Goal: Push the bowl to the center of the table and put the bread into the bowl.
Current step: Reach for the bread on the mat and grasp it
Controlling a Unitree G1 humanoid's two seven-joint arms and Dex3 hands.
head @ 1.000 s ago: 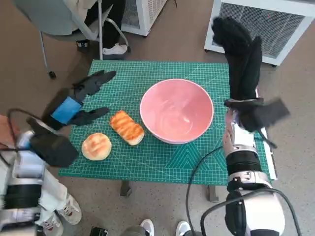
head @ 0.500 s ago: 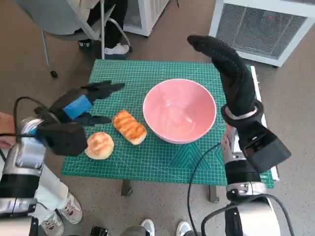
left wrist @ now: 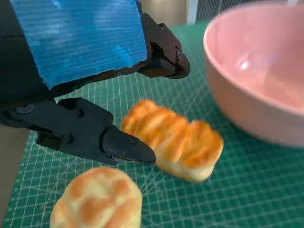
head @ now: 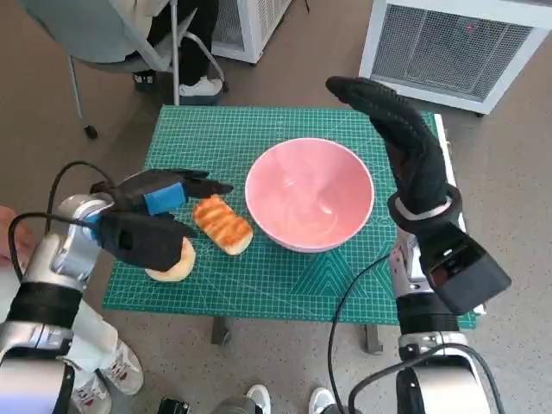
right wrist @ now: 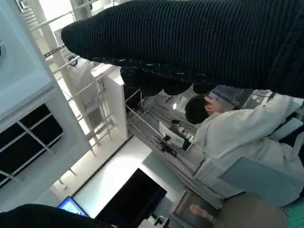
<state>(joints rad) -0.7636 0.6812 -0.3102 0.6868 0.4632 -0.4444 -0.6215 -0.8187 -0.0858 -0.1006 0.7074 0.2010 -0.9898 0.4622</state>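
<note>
The black fingers (left wrist: 121,147) of the left hand (head: 159,194) are spread apart above the green cutting mat (head: 259,267), one above and one below the long glazed bread loaf (head: 222,223), gripping nothing. In the left wrist view the lower fingertip sits just beside the loaf's near end, though I cannot tell if it touches. The blue-taped back of that hand hovers over the left part of the mat.

Close by, nearer the mat's front edge, lies a round golden bread roll (head: 172,259), partly hidden in the head view by the dark unit on the left forearm. The roll and the loaf lie just apart.

The large pink plastic bowl (head: 310,194) stands to the right of the loaf, roughly at the middle of the mat, with nothing visible inside it. Its wall is near the loaf's far end.

The right hand (head: 392,129) in its black knitted glove is raised over the bowl's far right rim, fingers stretched out and holding nothing.

Beyond the table stand a white slatted appliance (head: 457,47) and a grey chair (head: 95,34) with a person's shoe (head: 203,86) by it. The right wrist view shows a seated person in a white top (right wrist: 237,133).
</note>
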